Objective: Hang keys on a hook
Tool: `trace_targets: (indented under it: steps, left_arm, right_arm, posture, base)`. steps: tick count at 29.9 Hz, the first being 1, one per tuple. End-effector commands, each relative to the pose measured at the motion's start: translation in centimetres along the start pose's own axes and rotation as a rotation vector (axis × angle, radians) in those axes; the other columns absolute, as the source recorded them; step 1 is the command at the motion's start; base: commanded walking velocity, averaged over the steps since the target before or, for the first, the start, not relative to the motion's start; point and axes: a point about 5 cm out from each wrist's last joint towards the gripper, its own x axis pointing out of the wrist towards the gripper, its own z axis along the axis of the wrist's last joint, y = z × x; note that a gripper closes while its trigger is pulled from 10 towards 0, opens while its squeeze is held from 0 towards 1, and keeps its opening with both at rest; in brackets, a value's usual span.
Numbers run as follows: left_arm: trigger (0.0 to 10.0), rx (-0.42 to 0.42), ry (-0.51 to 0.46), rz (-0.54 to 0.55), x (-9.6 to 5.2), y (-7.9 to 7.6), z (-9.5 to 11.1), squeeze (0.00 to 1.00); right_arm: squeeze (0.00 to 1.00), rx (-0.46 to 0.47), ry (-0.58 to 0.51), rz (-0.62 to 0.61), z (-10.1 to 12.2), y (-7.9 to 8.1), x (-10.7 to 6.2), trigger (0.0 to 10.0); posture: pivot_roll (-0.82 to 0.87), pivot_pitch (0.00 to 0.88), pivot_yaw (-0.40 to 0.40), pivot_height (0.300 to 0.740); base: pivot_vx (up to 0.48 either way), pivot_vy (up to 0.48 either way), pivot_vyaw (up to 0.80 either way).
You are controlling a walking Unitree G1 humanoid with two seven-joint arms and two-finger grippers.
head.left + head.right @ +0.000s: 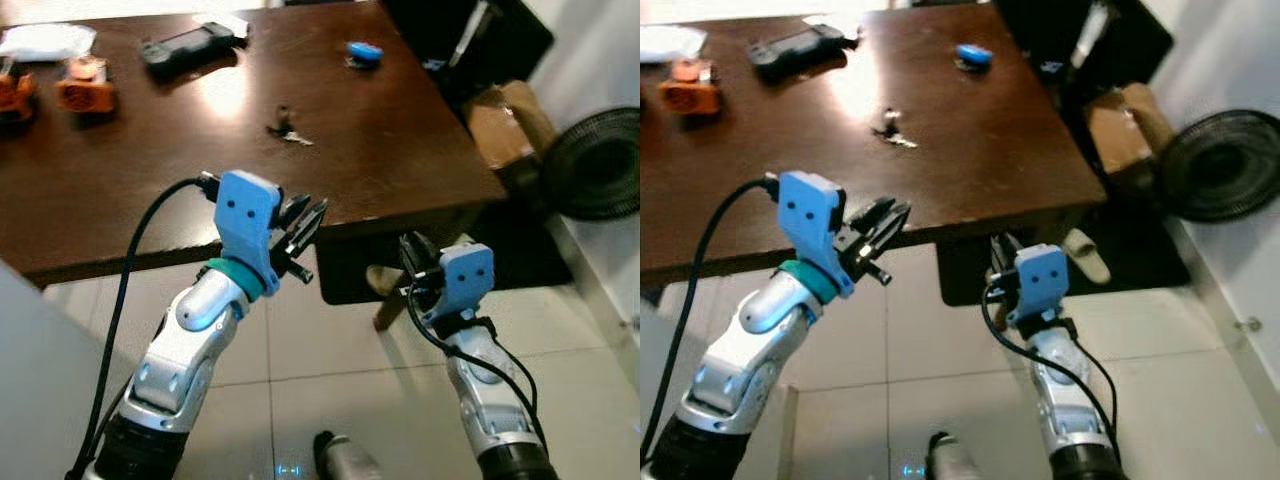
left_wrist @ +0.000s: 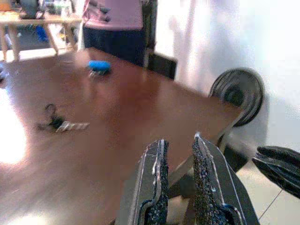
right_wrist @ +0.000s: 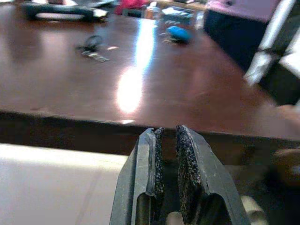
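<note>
The keys lie on the dark brown table, near the middle of its top, well apart from both grippers. Nothing holds them.

The left gripper is raised in front of the near edge of the table, its black fingers pointing forward, roughly level. In the left wrist view its two fingers stand close together with only a narrow gap between them, and nothing is between the pads. The right gripper is lower, in front of the table edge and above the level of the tabletop. In the right wrist view its fingers are almost pressed together, with a thin slit left, and they hold nothing.

The head views show the far side of the table: a black handheld device, two orange objects at the left, a white bag and a small blue object. To the right of the table stand a cardboard box and a round black fan on the floor.

The left wrist view adds what the head views do not give: a person in a pink top stands behind the table, and a lighter wooden table is further back. The right wrist view shows the keys from low level, with strong glare on the tabletop beside them.
</note>
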Motion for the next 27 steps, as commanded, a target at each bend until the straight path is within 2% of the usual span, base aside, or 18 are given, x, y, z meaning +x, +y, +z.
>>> trace_targets:
  steps: [1, 2, 5, 27]
  left_arm:
    - [10.0, 0.028, 0.042, 0.091, -0.18, 1.17, -0.99, 0.00]
    - [10.0, 0.032, 0.058, 0.136, -0.03, 1.81, -1.19, 0.00]
    - [10.0, 0.034, 0.058, 0.136, 0.00, 1.86, -1.16, 0.00]
    - [10.0, 0.055, 0.062, 0.118, 0.31, 1.16, -1.66, 0.00]
  right_arm:
    - [0.00, 0.008, -0.002, 0.018, 0.05, 0.71, -0.03, 10.0]
    - [0.00, 0.005, -0.011, 0.031, 0.33, 1.00, 0.16, 10.0]
    - [0.00, 0.007, -0.013, 0.034, 0.38, 1.03, 0.20, 10.0]
    - [0.00, 0.003, 0.013, 0.022, 0.17, 0.41, 0.07, 10.0]
  posture:
    - [-0.11, 0.139, 0.042, 0.740]
    - [-0.11, 0.136, 0.041, 0.740]
    - [-0.11, 0.136, 0.041, 0.740]
    - [-0.11, 0.121, 0.041, 0.740]
  base:
    - [0.472, 0.000, 0.00]
    - [0.472, 0.000, 0.00]
    - [0.472, 0.000, 0.00]
    - [0.471, 0.000, 0.00]
